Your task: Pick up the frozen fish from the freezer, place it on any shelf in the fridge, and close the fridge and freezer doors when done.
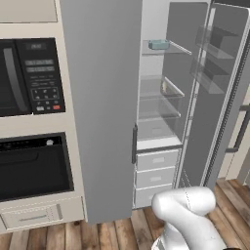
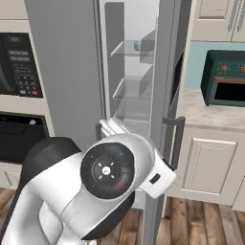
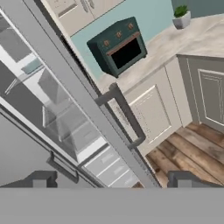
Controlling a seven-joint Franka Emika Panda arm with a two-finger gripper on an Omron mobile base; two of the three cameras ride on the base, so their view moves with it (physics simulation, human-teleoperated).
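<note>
Hand view: the frozen fish [image 3: 31,66] lies up-left of the open, empty tool [image 3: 111,181], on a freezer [image 3: 57,109] shelf [image 3: 19,76].

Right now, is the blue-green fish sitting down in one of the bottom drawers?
No, the frozen fish lies on the top glass shelf, high above the grey drawers.

The left base view looks forward and slightly down from behind the arm, near the freezer [image 1: 161,112], straight into its open compartment, with the oven [image 1: 31,166] at the left. The right base view stands further right and close behind the arm, seeing the same freezer [image 2: 136,86] obliquely past its door edge, and the counter [image 2: 210,112] beyond. The hand view is rolled, looking from low down along the door [image 3: 74,92] toward the counter [image 3: 175,48]. All three share the freezer shelves.
</note>
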